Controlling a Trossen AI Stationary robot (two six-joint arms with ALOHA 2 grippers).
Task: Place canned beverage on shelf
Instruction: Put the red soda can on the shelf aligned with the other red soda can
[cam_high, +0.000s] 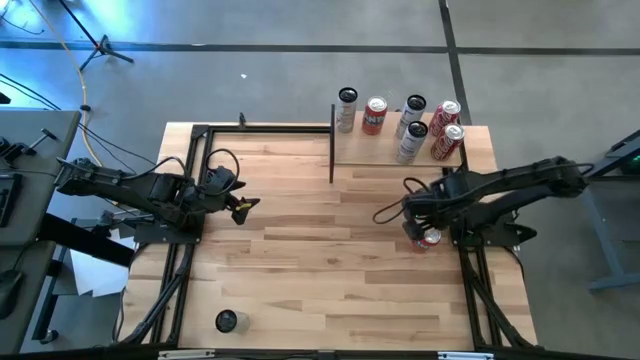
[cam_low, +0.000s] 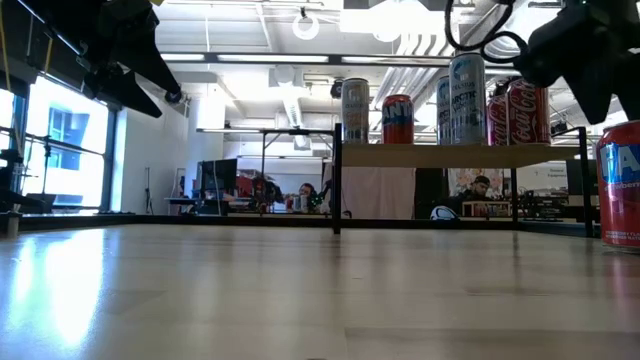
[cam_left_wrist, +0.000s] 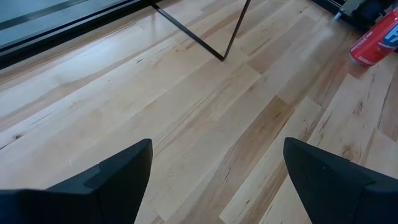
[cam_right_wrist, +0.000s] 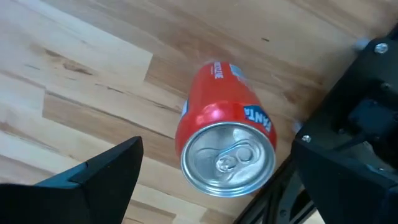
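Right wrist view: my right gripper (cam_right_wrist: 211, 180) hangs wide open over the can (cam_right_wrist: 225, 144), gripping nothing; can stands upright on the right part of the table, well short of the shelf (cam_high: 400, 158). I'd drop straight, centre the fingers, then close. Left gripper (cam_high: 243, 207) waits open, empty.

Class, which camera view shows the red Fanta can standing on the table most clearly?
The right wrist view: the red Fanta can stands mid-frame, top and label visible, between the open right gripper's fingers. The high view mostly hides it under that arm, the low view crops it at the edge, and the left wrist view catches only a corner.
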